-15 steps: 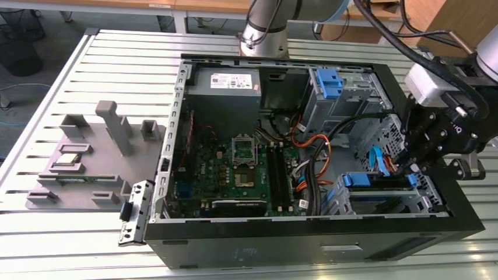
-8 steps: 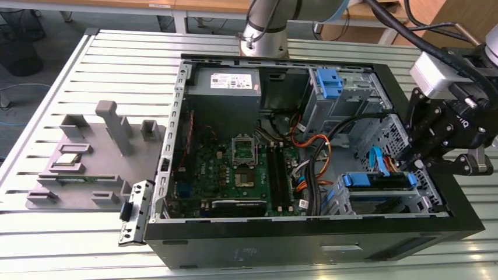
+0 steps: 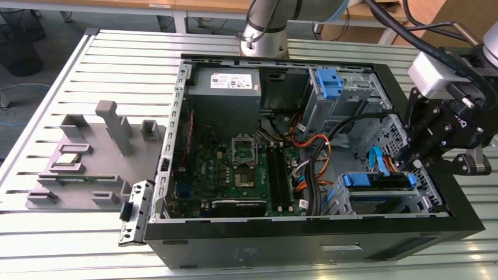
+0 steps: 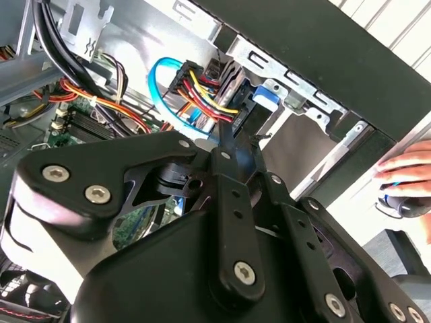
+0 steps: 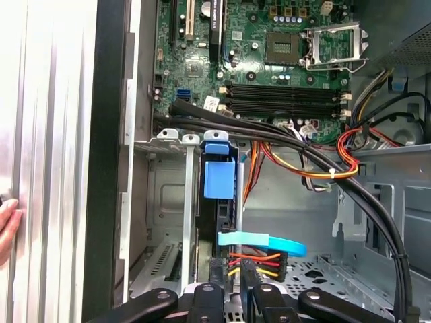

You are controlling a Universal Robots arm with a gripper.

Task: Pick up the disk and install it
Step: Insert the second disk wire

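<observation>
The disk [image 3: 377,180] stands on edge in the drive cage at the case's corner nearest the exterior view's right, its blue bracket [image 5: 219,176] uppermost. A light blue data cable [image 5: 259,241] and a red, yellow and black power plug [image 5: 259,264] sit at its end. My gripper [image 3: 411,164] hangs right over that end. In the first wrist view its two fingers [image 5: 214,274] stand close together at the cable plugs by the disk's end. The second wrist view has the black finger linkage [image 4: 225,145] reaching down into the cage.
The open computer case [image 3: 233,248] lies on a slatted metal table, with motherboard [image 3: 245,169], grey power supply [image 3: 225,81] and a lone blue bracket [image 3: 330,81] in the far bay. Thick black cables [image 5: 377,215] cross beside the cage. A grey fixture [image 3: 86,157] lies left. A person's hand [image 4: 411,171] rests beside the case.
</observation>
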